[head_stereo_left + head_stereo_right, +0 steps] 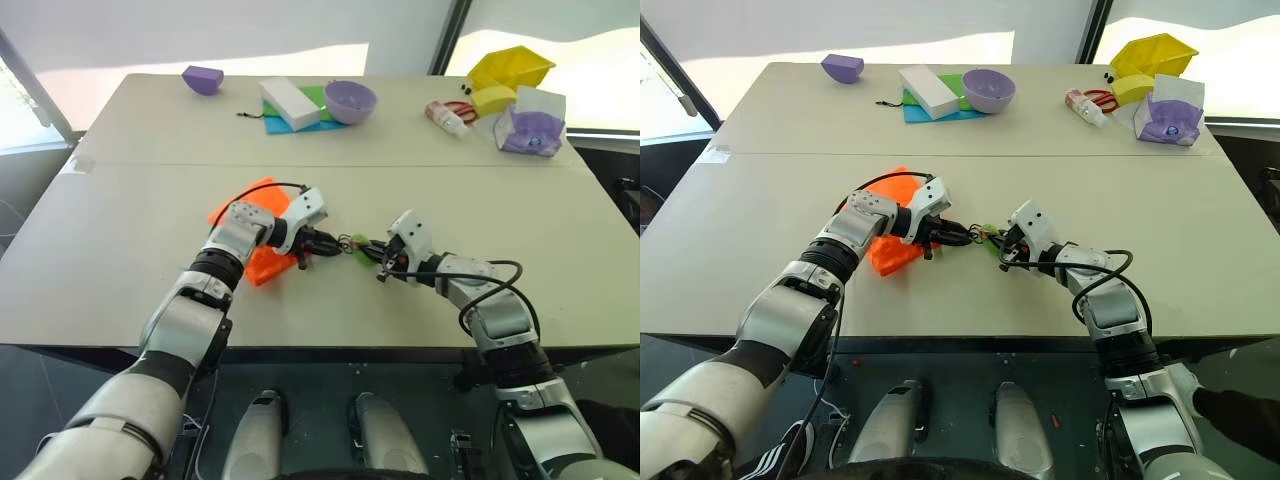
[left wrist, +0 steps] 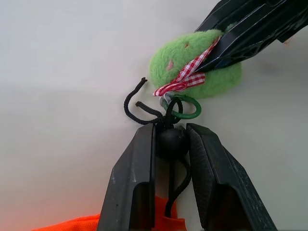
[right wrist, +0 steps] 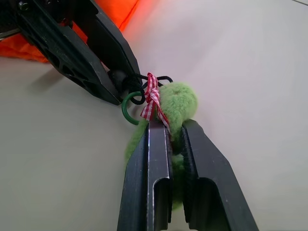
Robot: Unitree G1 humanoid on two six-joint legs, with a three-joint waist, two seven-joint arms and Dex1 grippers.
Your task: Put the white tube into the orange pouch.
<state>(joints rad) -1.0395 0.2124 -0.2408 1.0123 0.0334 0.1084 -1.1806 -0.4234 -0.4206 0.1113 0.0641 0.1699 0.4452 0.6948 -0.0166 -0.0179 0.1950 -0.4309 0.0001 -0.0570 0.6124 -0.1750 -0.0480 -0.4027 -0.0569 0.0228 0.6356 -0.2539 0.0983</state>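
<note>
Lying mid-table, orange pouch (image 1: pixel 262 262), half covered by left arm; mouth hidden, only a corner seen in left wrist view. White tube: cannot be made out anywhere; may be inside pouch or behind arm, not possible to tell.

Left gripper (image 2: pixel 169 139): fingers (image 2: pixel 139 168) nearly together, pinching small black bead (image 2: pixel 172 141) on dark cord (image 2: pixel 139 108) just right of pouch. Cord ends sticking out as loose loops; lower run of cord passing between fingers toward orange fabric.

Right gripper (image 3: pixel 171 137): closed tight on fuzzy green charm (image 3: pixel 180 103), squeezing fluff and red-checked ribbon (image 3: pixel 151 98) between fingers. Thin green ring (image 2: pixel 185 107) linking charm to cord, lying between the two grippers, just above tabletop. Grippers tip to tip, nearly touching, near middle of table (image 1: pixel 120 230).

Far side of table: purple bowl (image 1: pixel 351 101) beside white block (image 1: pixel 288 103) on blue-green sheet; purple wedge (image 1: pixel 203 79) far left; red-and-white bottle (image 1: pixel 446 116), yellow containers (image 1: pixel 511 67) and purple-white bag (image 1: pixel 533 130) far right, partly overlapping, details hard to read.
</note>
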